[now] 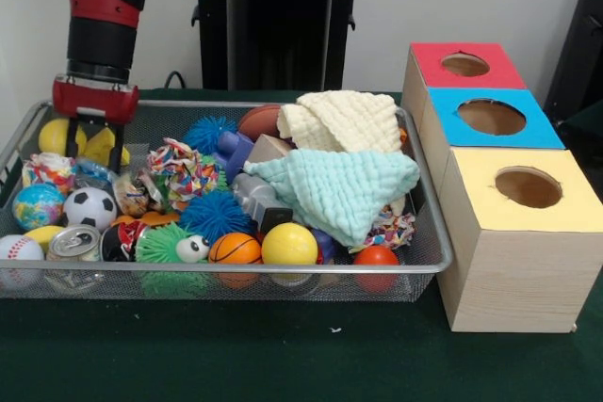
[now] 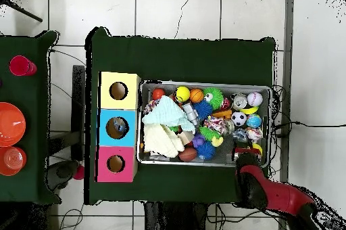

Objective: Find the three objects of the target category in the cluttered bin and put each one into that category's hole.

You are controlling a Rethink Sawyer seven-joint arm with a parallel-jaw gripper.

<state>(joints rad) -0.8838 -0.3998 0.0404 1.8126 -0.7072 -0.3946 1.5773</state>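
A wire mesh bin holds a jumble of toys: a soccer ball, a baseball, a small basketball, a yellow ball, a globe ball, blue spiky balls and a drink can. My gripper hangs low in the bin's far left corner, open. Its fingers straddle a yellow object, next to another yellow ball. Whether they touch it is unclear.
A mint cloth and a cream cloth cover the bin's right half. To its right stands a wooden box row with a red-topped hole, a blue-topped hole and a yellow-topped hole. A side table carries red cups.
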